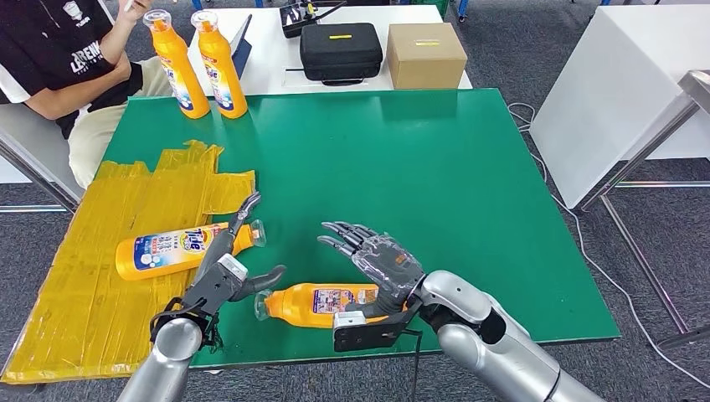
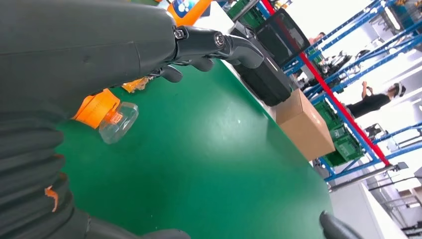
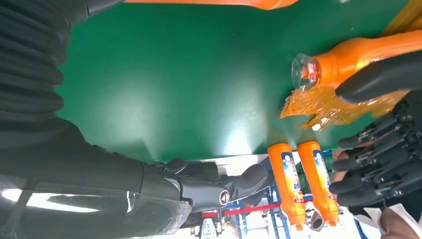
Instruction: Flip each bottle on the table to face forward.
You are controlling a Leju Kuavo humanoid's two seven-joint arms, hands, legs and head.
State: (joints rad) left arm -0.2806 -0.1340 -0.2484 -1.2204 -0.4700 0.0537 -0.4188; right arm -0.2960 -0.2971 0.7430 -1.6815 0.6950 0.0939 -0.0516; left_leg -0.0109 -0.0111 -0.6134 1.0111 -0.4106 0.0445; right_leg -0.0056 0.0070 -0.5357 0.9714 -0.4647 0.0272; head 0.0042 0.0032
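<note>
Two orange bottles stand upright at the green table's (image 1: 469, 167) far left corner, one (image 1: 177, 65) beside the other (image 1: 221, 65). A third bottle (image 1: 167, 252) lies on its side on the yellow tape, clear cap (image 2: 118, 121) pointing right. A fourth bottle (image 1: 322, 303) lies near the front edge, cap pointing left. My left hand (image 1: 228, 272) hovers between the two lying bottles with fingers spread, holding nothing. My right hand (image 1: 378, 261) is over the base end of the front bottle, fingers stretched out and apart. The right wrist view shows the taped bottle (image 3: 358, 52) and the upright pair (image 3: 303, 181).
A yellow tape patch (image 1: 92, 276) covers the table's left front. A person (image 1: 59, 59) sits at the far left corner. Behind the table, a white desk carries a black case (image 1: 341, 50) and a cardboard box (image 1: 425, 54). Another white table (image 1: 619, 84) stands to the right.
</note>
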